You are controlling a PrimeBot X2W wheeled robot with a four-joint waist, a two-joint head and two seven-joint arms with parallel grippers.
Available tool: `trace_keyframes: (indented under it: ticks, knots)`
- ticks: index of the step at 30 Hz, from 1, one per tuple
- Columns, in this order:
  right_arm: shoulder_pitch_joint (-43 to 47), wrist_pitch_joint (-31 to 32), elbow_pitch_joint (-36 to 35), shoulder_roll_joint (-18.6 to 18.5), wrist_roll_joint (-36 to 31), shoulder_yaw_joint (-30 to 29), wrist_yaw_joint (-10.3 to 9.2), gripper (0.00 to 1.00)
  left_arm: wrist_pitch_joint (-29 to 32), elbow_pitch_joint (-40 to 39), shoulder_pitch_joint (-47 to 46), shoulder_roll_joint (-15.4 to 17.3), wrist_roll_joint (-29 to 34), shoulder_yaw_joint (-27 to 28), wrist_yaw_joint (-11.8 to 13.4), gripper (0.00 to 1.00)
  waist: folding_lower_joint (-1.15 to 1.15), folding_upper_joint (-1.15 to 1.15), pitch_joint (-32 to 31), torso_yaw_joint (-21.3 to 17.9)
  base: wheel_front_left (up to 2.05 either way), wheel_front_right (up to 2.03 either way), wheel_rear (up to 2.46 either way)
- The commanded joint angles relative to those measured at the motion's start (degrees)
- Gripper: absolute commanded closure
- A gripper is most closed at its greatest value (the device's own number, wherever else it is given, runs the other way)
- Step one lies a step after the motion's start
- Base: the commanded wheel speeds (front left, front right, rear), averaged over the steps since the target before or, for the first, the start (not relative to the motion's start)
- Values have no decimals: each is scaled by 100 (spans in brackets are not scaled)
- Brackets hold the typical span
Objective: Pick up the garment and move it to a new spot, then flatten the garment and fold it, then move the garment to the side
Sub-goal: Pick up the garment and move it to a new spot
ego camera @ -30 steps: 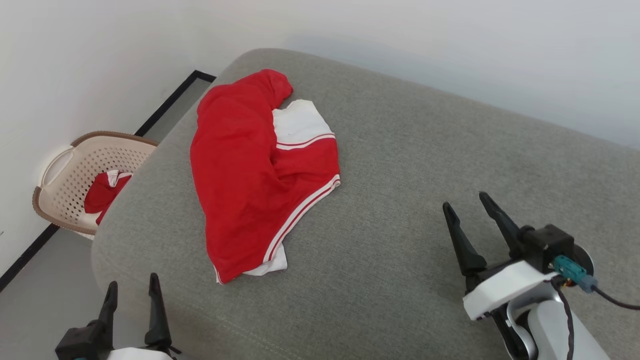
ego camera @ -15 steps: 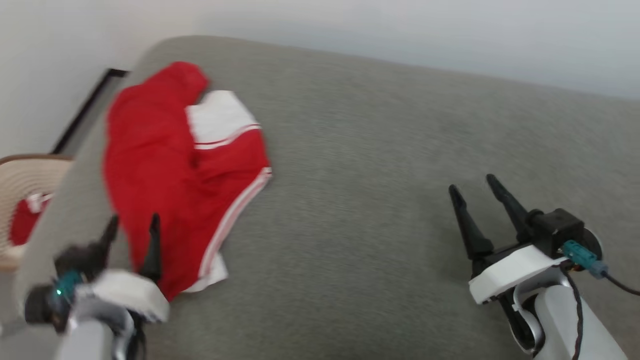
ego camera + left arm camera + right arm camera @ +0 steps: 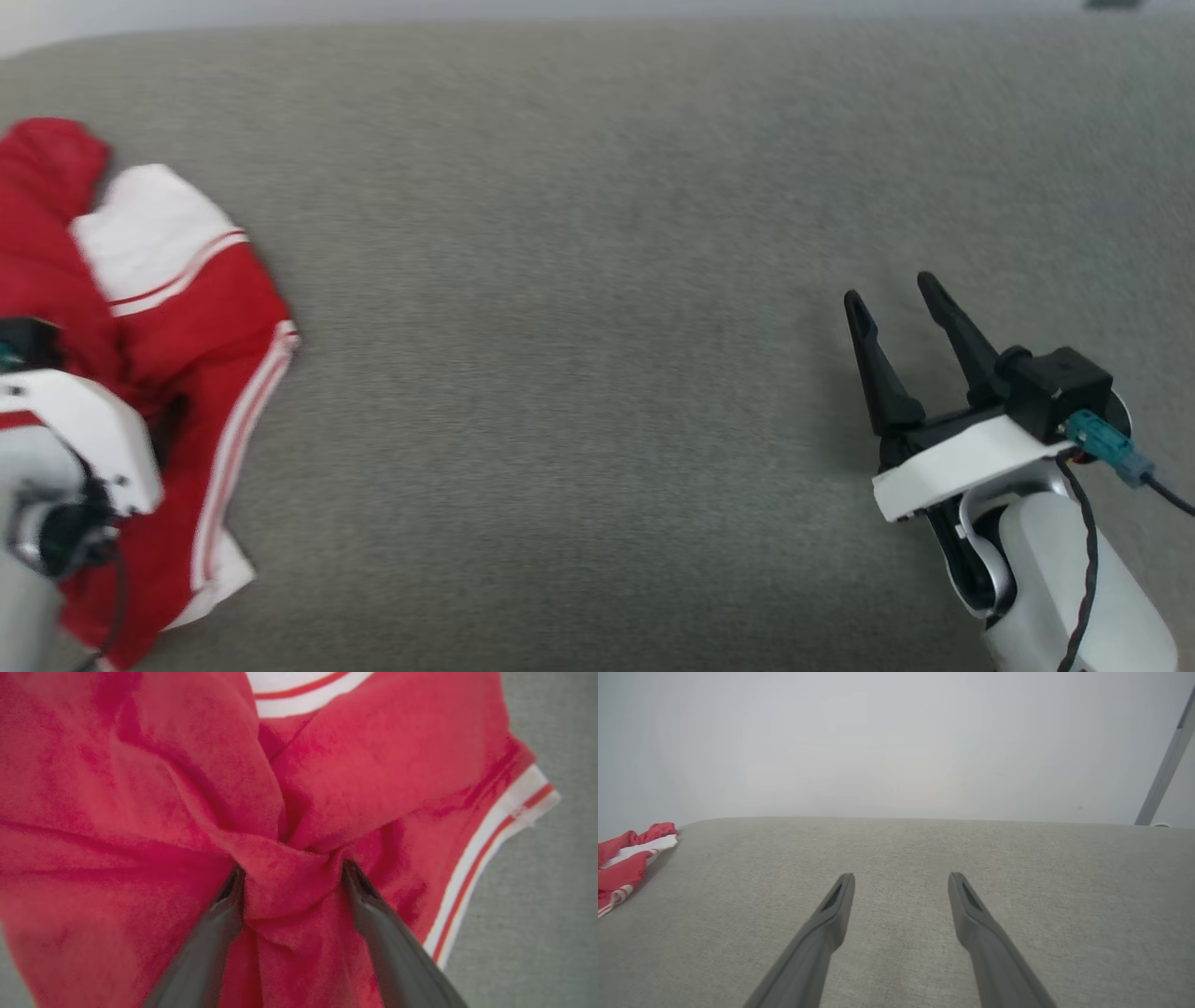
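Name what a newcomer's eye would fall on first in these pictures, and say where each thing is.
The crumpled red garment with white striped trim stands out first, at the left end of the grey cushion. Next comes the left gripper, open and straddling a bunched fold of that red cloth. The right gripper hangs open over bare grey fabric at the lower right of the head view.

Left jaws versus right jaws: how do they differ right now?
Left jaws straddle a bunched fold of the red garment; right jaws have bare grey cushion between them. Left jaws point down onto cloth; right jaws point along the cushion towards the wall. Both stand open.
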Motion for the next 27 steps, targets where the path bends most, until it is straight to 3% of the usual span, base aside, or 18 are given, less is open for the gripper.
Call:
trace_keyframes:
  ticks: [1, 6, 7, 8, 9, 10, 12, 20, 27]
  knots:
    - [-101, -27, -39, 40, 25, -3, 0, 0, 237, 31, -100, 137, -281, -122, 8, 0, 0, 0, 355, -381, 0, 0, 0]
    - [-210, -27, -97, 43, 20, -23, 0, 0, 666, 227, -147, 213, -733, -328, 7, 0, 0, 0, 559, -547, 0, 0, 0]
    - [-228, -27, -101, 44, 23, -25, 0, 0, 725, 273, -167, 203, -800, -388, 7, 15, 0, 0, 596, -579, 0, 0, 0]
    - [-248, -27, -103, 46, 27, -27, 0, 0, 732, 308, -196, 188, -828, -436, 7, 51, 0, 0, 626, -606, 0, 0, 0]
    - [-263, -27, -108, 51, 27, -36, 0, 0, 736, 325, -214, 144, -908, -488, 7, 79, 0, 0, 639, -625, 0, 0, 0]
    - [-270, -27, -107, 55, 29, -47, 0, 0, 717, 329, -217, 100, -986, -534, 4, 100, 0, 0, 641, -637, 0, 0, 0]
    - [-260, -27, -95, 89, 29, -65, 0, 0, 556, 293, -257, 99, -1024, -634, -15, 100, 0, 0, 599, -655, 0, 0, 0]
    - [-139, -27, -27, 315, 116, -21, -1, 0, -1086, -249, -821, 588, -498, -1004, -1, 100, 0, 0, 198, -714, 0, 0, 0]
    - [-60, -27, -39, 543, 213, 9, 0, 0, -1156, -1247, -1419, 622, -646, -1806, 6, 100, 0, 0, 30, -1068, 0, 0, 0]
